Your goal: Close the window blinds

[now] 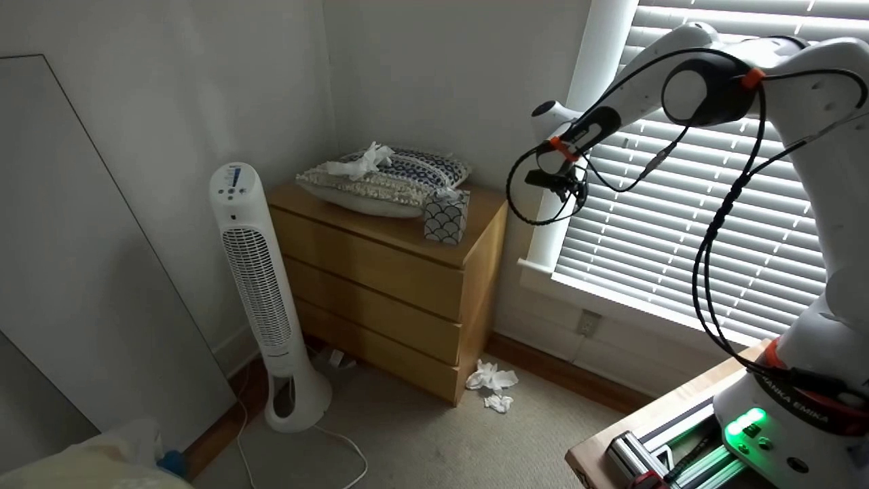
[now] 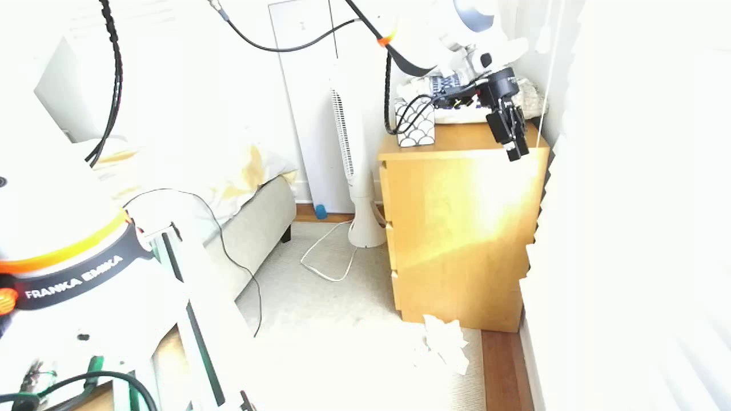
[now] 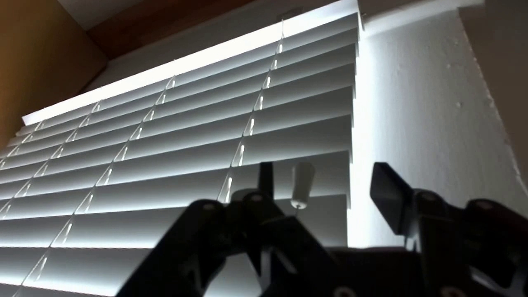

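Item, one gripper (image 3: 324, 181): jaws standing well apart, closed on nothing that we can see. Item, one white cord pull (image 3: 303, 183), small, showing in the gap and nearer one jaw than the other (whether it lies truly between them or somewhat beyond, we cannot tell). Item, the window blinds (image 3: 173, 161), white, many-slatted, behind the pull in the wrist view; slats tilted, bright lines of light between them. Item, window trim (image 3: 416, 123), pale, running along the slats' ends. Step in hand, by our judgement: work at the pull, though whether taking hold or letting go we leave open. Next move, as we reckon it: should the slats need to shut further, the jaws want centring on the pull, bringing together, then a steady draw downward; should they count as closed, a clean retreat without snagging. Item, one robot arm (image 1: 808, 102), bent high at the elbow in front of the blinds, forearm sloping down to their dresser-side edge, wrist turned so that the gripper slants downward. Item, one wooden dresser (image 1: 380, 312), near that edge, with a patterned tissue box (image 1: 445, 219) on top.
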Controlling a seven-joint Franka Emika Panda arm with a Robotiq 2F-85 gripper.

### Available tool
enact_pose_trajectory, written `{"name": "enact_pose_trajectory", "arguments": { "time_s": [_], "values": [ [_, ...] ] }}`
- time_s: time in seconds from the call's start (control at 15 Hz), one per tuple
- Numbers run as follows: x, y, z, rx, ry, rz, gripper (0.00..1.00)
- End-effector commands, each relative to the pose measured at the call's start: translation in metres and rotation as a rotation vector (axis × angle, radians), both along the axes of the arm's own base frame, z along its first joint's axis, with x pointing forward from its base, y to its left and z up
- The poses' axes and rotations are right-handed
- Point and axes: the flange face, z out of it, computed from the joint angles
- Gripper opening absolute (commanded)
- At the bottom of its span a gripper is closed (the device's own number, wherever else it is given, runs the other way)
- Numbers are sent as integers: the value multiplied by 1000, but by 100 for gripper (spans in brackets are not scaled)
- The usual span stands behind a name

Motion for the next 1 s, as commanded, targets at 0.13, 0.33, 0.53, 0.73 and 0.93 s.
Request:
{"name": "enact_pose_trajectory", "arguments": {
  "time_s": [0.13, 0.33, 0.53, 0.73, 0.93],
  "values": [
    [-4, 20, 81, 29, -93, 13, 100],
    [-14, 30, 139, 52, -170, 81, 100],
    [-33, 30, 196, 65, -217, 149, 100],
    [-65, 23, 244, 99, -178, 223, 100],
    [-104, 19, 280, 76, -135, 266, 100]
  ]
}}
